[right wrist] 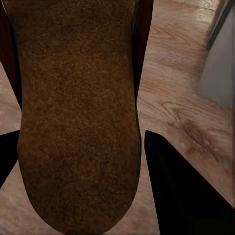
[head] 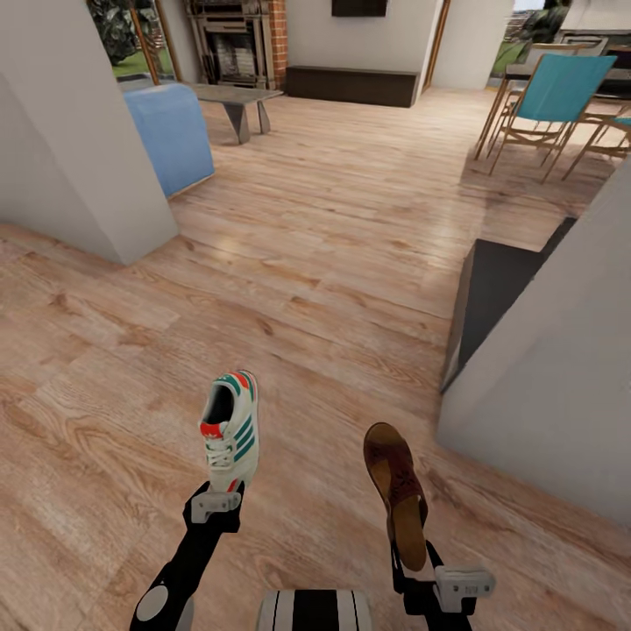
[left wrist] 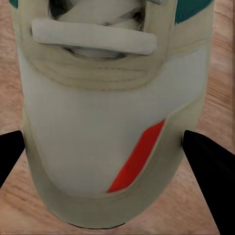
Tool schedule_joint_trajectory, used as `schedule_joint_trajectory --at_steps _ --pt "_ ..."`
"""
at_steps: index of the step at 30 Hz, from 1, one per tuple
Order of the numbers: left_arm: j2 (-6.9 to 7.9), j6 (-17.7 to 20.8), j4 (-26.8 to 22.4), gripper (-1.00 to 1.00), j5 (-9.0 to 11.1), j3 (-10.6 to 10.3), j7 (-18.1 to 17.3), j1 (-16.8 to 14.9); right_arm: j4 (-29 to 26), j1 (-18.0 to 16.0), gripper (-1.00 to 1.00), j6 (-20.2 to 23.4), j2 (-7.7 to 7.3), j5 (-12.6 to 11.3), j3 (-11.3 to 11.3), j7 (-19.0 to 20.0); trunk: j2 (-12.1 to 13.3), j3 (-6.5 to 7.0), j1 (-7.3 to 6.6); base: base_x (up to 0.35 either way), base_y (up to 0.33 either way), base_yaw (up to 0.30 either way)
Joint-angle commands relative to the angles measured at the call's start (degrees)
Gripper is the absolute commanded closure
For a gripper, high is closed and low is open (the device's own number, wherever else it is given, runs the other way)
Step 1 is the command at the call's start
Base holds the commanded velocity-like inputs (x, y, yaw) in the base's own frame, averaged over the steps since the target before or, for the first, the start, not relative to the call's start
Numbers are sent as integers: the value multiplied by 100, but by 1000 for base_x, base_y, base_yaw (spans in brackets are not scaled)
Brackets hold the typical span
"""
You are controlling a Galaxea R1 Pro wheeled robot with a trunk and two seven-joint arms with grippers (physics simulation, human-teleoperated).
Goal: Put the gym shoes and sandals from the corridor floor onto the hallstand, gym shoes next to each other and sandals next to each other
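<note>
Left pincer (head: 221, 501) holds a gym shoe (head: 230, 429) by the toe end, heel pointing away from you, shoe lifted off the floor (head: 333, 228). In the left wrist view the two black fingers (left wrist: 208, 161) sit either side of the toe cap, shoe (left wrist: 115, 122) between them, so that pincer is clamped on it. Held out in front and clear of the planks, probably for carrying while the base drives.

Right pincer (head: 412, 548) holds a sandal (head: 396, 491) by one end, the other end pointing away, footbed side turned partly toward the head camera. Right wrist view: brown sole (right wrist: 73, 112) runs down between the dark fingers (right wrist: 181, 186), so it's gripped as well. Both loads ride at about the same height, well apart from each other.

You're carrying one of each pair; judging by that, you're midway, nothing is racked yet here. The grey wall (head: 561, 377) and a dark panel (head: 491, 298) stand at your right. The rack can't be made out from here, so you likely need to turn to find it.
</note>
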Motion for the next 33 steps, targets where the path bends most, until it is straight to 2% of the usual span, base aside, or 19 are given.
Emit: schedule_joint_trajectory --at_steps 1,12,28,33 --pt "0 -2 34 100 2 1 -1 0 -3 -2 100 -5 1 -14 0 10 0 4 0 -127 0 0" --pt "0 -5 265 100 -5 2 -1 0 -14 -2 100 -5 1 -14 0 10 0 22 0 -33 0 -31" --pt "2 -5 290 100 -5 2 -1 0 -17 3 100 -5 1 -14 0 10 0 108 0 -3 0 -209" --pt "1 -5 290 100 -7 2 -1 -2 -16 3 100 -5 1 -14 0 10 0 125 0 -128 0 -119"
